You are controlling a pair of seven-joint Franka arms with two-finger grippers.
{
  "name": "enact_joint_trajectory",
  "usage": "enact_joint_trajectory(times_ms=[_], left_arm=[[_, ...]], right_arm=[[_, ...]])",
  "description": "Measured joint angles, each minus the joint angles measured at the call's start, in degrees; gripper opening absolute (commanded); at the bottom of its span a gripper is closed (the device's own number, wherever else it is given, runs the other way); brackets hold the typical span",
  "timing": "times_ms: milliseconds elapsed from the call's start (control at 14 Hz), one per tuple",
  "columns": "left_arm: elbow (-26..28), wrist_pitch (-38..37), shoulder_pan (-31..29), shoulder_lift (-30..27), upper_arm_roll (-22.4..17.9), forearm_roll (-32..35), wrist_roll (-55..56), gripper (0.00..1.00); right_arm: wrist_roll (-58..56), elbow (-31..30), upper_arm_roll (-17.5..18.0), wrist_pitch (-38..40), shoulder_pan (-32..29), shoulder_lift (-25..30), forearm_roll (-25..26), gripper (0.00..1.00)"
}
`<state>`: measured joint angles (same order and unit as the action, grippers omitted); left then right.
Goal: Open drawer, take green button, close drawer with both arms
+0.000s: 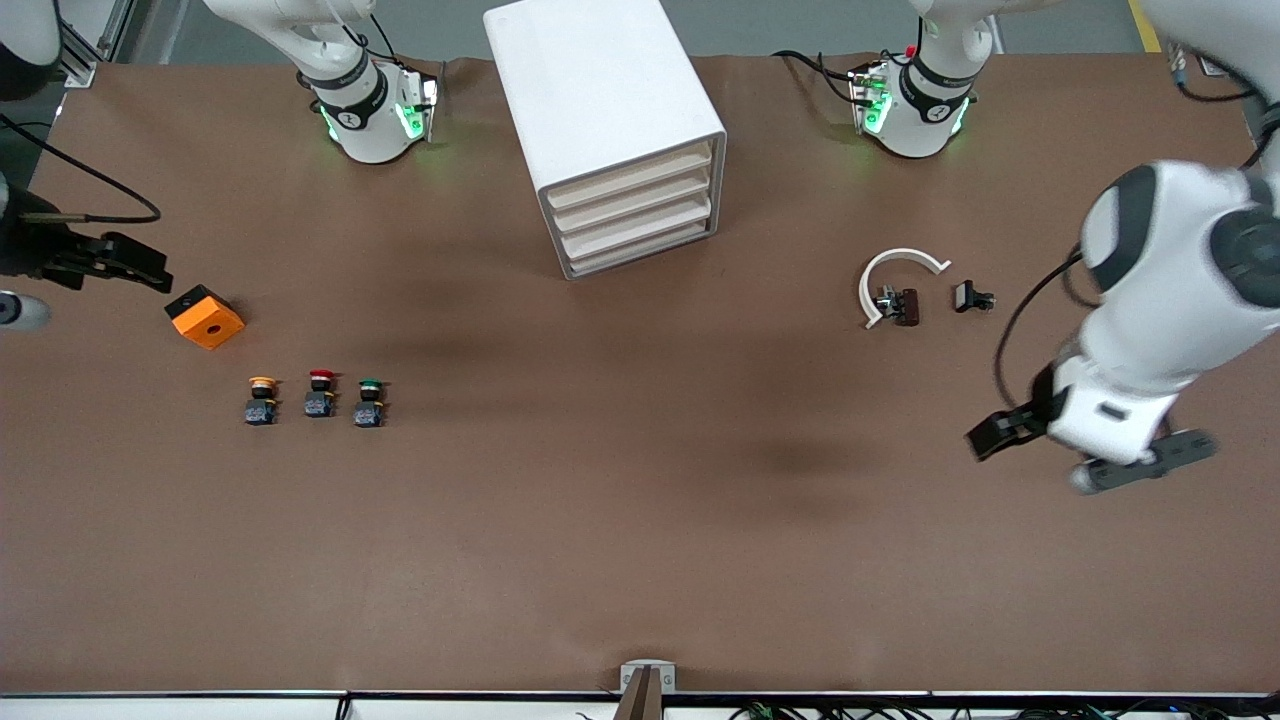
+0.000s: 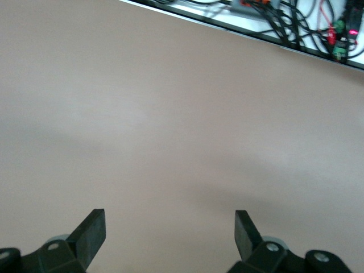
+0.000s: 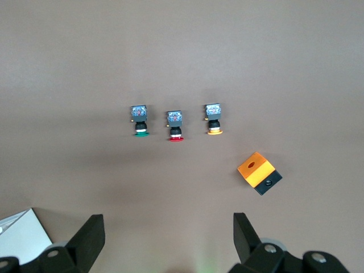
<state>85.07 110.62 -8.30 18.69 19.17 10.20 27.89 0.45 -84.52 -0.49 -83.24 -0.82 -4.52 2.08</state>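
Note:
The green-capped button (image 1: 369, 402) lies on the table at the end of a row of three, toward the right arm's end, and shows in the right wrist view (image 3: 140, 120). The white drawer cabinet (image 1: 610, 130) has all its drawers shut. My right gripper (image 1: 148, 268) is open and empty, high over the table beside an orange box; its fingers frame bare table (image 3: 169, 222). My left gripper (image 1: 1140, 465) is open and empty over bare table at the left arm's end (image 2: 170, 219).
A red-capped button (image 1: 320, 393) and a yellow-capped button (image 1: 262, 400) lie on their sides beside the green one. An orange box (image 1: 205, 316) lies farther from the front camera than they do. A white curved piece (image 1: 900, 265) and small dark parts (image 1: 972, 297) lie toward the left arm's end.

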Motion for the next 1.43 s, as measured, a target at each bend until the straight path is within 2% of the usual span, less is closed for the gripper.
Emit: enact_joint_trajectory(times_ms=[214,429,571,714,857,1071,1214,1429], left_arm=[[-0.1,-7.9,-3.2,-6.1,0.1,-1.4,-5.8,1.0],[0.1,-16.6,-5.3,-11.0,-0.1,-6.5,-11.5,1.0],[0.7,-20.2,-5.6,-14.2,-2.6,-9.7,-15.9,1.0],[2.4,-23.6,-1.1,-17.8,-7.8,-10.5,-17.9,1.0],[6.0,-24.2,3.5,-22.1,-10.8,-10.6,-17.9,1.0],[12.3,-22.1,6.1,-27.3,-12.1,-10.6,-17.9,1.0],[15.2,-21.2,8.2,-29.2,-14.3,-10.6,-17.9,1.0],[16.0,-21.2,8.7,-29.5,-15.5,-10.6,-18.3,1.0]], right_arm=[[-1.4,1.7,0.0,1.7,-0.6,-0.1,-0.1,1.0],[-1.7,2.3,0.1,1.7,-0.6,-0.3,-0.1,1.0],[-1.8,3.1,0.2,1.7,-0.6,-0.4,-0.1,1.0],[-1.8,3.3,0.5,1.7,-0.6,-0.4,-0.2,1.0],[-1.8,3.3,0.8,1.7,-0.6,-0.5,-0.2,1.0],[-1.8,3.3,0.8,1.7,-0.6,-0.6,-0.2,1.0],[-1.8,3.3,0.8,1.7,-0.6,-0.7,-0.2,1.0],[-1.8,3.3,0.9,1.7,-0.6,-0.7,-0.2,1.0]])
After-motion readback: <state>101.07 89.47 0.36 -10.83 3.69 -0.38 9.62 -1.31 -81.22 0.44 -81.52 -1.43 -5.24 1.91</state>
